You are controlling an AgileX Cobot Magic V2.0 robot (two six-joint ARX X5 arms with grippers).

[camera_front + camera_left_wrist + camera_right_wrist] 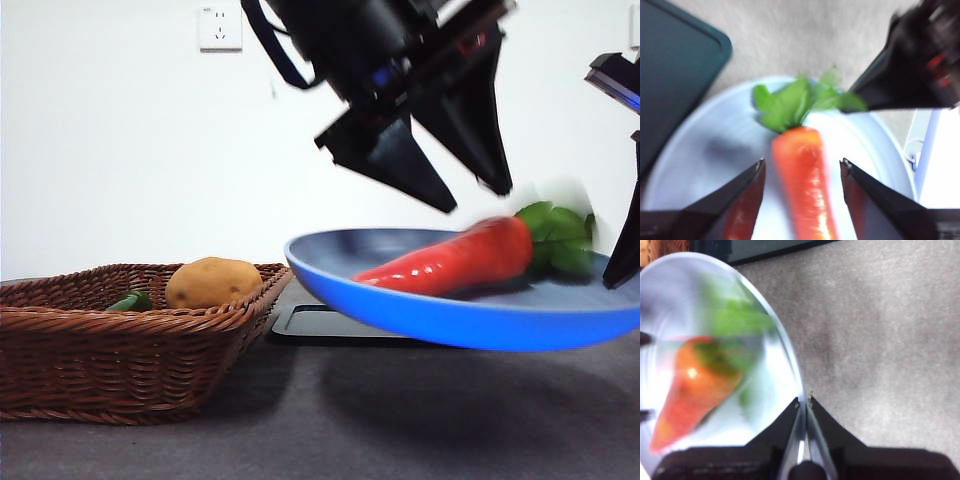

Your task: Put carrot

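The red-orange carrot (450, 262) with a green leafy top lies on a blue plate (450, 322) held tilted above the table. My left gripper (478, 198) hangs open just above the carrot. In the left wrist view its jaws (802, 162) stand apart on either side of the carrot (802, 185), not touching it. My right gripper (622, 262) is shut on the plate's rim at the right edge. The right wrist view shows it (802, 401) pinching the rim (790, 375), with the blurred carrot (690, 385) on the plate.
A brown wicker basket (120, 345) stands at the left with a tan potato (212, 282) and a small green vegetable (133, 300) in it. A dark flat tray (320, 322) lies behind the plate. The table is grey cloth.
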